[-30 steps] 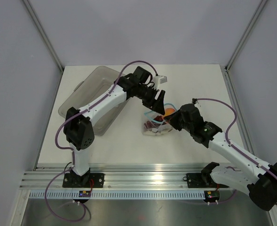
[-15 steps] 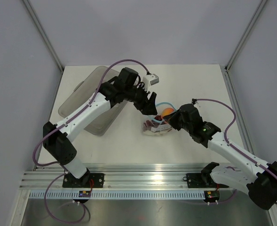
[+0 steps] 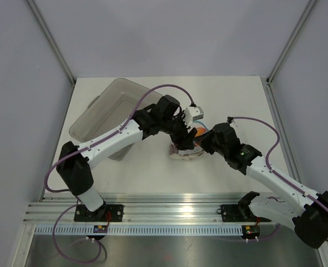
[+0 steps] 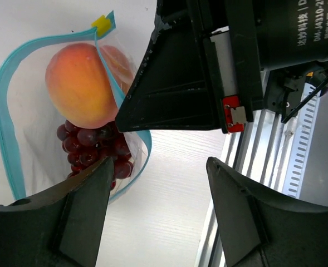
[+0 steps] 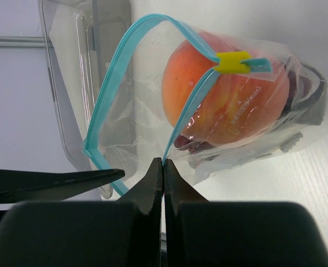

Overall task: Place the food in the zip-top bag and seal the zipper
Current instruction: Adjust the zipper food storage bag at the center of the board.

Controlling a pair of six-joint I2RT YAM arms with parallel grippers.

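The clear zip-top bag point(image 5: 125, 128) lies on the white table with its mouth gaping. Inside are the orange-red peach point(image 4: 80, 83) and the dark grapes point(image 4: 94, 147). The teal zipper point(image 5: 111, 83) curves round the mouth, with a yellow slider point(image 5: 233, 62) at one end. My right gripper point(image 5: 162, 162) is shut on the zipper edge of the bag point(image 3: 186, 153). Directly over the bag hangs my left gripper point(image 4: 161, 206), open, one finger point(image 4: 80, 222) overlapping the grape end. From above, the left gripper point(image 3: 184, 140) covers much of the bag, and the peach point(image 3: 200, 132) shows beside it.
A large translucent grey tray point(image 3: 108, 108) stands at the back left, just left of the bag and under the left forearm. The right gripper's black body point(image 4: 197, 67) is very close to the left wrist. Aluminium rails point(image 3: 169, 214) run along the near table edge.
The left arm swung from behind the bag forward over it, with its gripper staying open. The right gripper and the bag stayed put.
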